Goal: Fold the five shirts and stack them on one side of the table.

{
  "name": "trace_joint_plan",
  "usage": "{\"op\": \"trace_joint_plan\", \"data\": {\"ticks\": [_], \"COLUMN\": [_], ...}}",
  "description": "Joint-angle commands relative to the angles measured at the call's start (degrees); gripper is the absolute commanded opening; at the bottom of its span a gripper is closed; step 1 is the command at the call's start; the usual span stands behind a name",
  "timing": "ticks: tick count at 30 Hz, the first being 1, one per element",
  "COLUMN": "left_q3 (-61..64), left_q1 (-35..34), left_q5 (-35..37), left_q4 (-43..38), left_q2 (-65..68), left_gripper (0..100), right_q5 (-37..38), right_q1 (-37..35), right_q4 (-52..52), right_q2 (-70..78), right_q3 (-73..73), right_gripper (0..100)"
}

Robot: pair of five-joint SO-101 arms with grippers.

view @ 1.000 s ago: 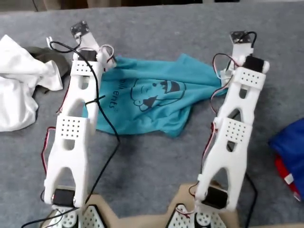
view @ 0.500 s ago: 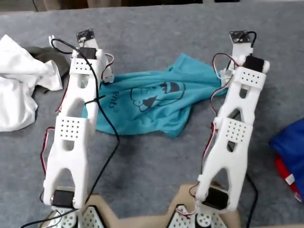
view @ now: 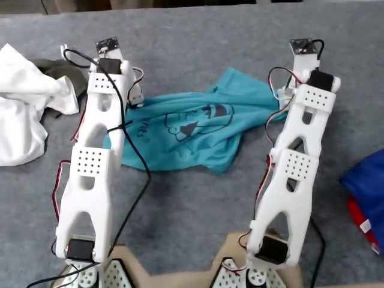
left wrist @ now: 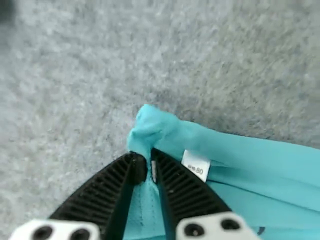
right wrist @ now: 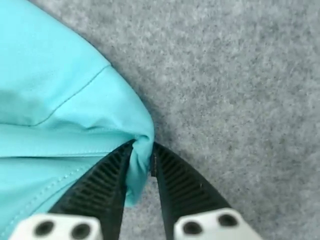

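The left gripper [left wrist: 148,167] pinches a teal shirt [view: 186,129] corner beside its label [left wrist: 195,169] — the right gripper [right wrist: 142,156] clamps another bunched edge — over the grey tabletop [view: 198,204].

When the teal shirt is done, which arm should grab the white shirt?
Probably left. The white shirt lies on the left arm's outer side; the right arm stands beyond the teal shirt. For now the left pincer and the right pincer are both shut on it.
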Motion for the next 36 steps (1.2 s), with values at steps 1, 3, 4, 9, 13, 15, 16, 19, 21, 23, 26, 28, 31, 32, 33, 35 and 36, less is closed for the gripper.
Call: {"op": "trace_joint_plan", "data": {"ticks": [1,3,4,9,13,15,16,19,21,23,26,28,31,32,33,35,36], "left_q3": [-4.66,-5.89,-6.42,-8.79,-9.85,-10.02,-9.93,-9.49,-9.41,-9.41,-9.49,-9.85,-10.02,-10.02,-10.02,-10.02,-9.93], "left_q1": [-0.26,-0.26,-0.35,-0.88,-1.85,-2.11,-2.2,-2.2,-2.2,-2.2,-2.2,-2.29,-2.37,-2.37,-2.37,-2.37,-2.29], "left_q5": [0.0,0.0,0.0,0.0,0.09,0.09,0.18,3.34,5.45,6.86,7.38,7.38,7.3,7.3,7.3,7.21,7.21], "left_q4": [-0.53,-0.62,-0.62,-0.88,-2.55,-4.75,-6.24,-11.69,-15.03,-17.76,-18.73,-17.76,-16.97,-17.05,-17.32,-18.55,-19.52], "left_q2": [-0.84,-0.84,-0.84,-0.75,-0.75,-0.75,-0.75,-0.57,0.13,2.07,5.85,7.6,8.48,8.57,8.57,8.92,9.1], "left_gripper": [9,12,13,13,13,13,13,13,13,13,13,13,14,14,14,14,14], "right_q5": [0.62,0.62,0.62,0.62,0.62,0.62,0.62,0.62,0.62,0.62,0.62,0.62,0.62,0.62,0.62,0.62,0.62], "right_q1": [0.22,0.22,0.22,0.22,0.22,0.22,0.22,0.22,0.22,0.22,0.31,0.31,0.31,0.31,0.31,0.31,0.31], "right_q4": [-0.88,-0.88,-0.88,-0.88,-0.88,-0.88,-0.88,-0.88,-0.88,-0.88,-0.88,-0.88,-0.88,-0.88,-0.88,-0.88,-0.88], "right_q2": [-0.48,-0.48,-0.48,-0.48,-0.48,-0.48,-0.48,-0.48,-0.48,-0.48,-0.48,-0.48,-0.48,-0.48,-0.48,-0.48,-0.48], "right_q3": [-2.24,-2.24,-2.24,-2.24,-2.24,-2.24,-2.24,-2.24,-2.24,-2.24,-2.24,-2.24,-2.24,-2.24,-2.24,-2.24,-2.24], "right_gripper": [0.5,0.5,0.5,0.5,0.5,0.5,0.5,0.5,0.5,0.5,0.5,0.5,0.5,0.5,0.5,0.5,0.5]}}
